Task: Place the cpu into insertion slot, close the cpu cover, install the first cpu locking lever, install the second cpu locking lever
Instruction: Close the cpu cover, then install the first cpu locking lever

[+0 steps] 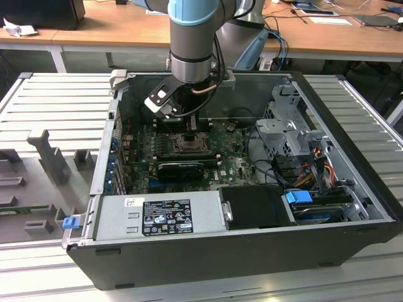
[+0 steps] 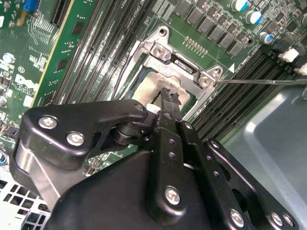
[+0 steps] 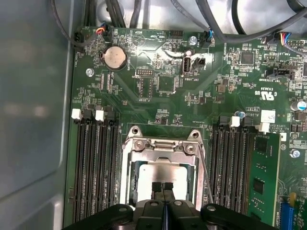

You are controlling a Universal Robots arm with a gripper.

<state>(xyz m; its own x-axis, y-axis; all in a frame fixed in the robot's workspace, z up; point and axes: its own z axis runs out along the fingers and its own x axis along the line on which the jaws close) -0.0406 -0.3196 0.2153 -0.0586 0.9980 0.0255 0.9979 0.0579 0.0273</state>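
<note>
Cpu (image 3: 160, 172): pale matt metal; cpu cover (image 3: 162, 145): shiny bare metal; jaws matt blk.

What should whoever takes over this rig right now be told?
Gripper: shut, holding nothing, fingertips over the cpu.
The cpu sits in the insertion slot; the cpu cover lies down around it.
Done: cpu placed, cover apparently closed.
Left: one thin locking lever sticks out free beside the slot, not latched; I cannot tell about the second.
</note>
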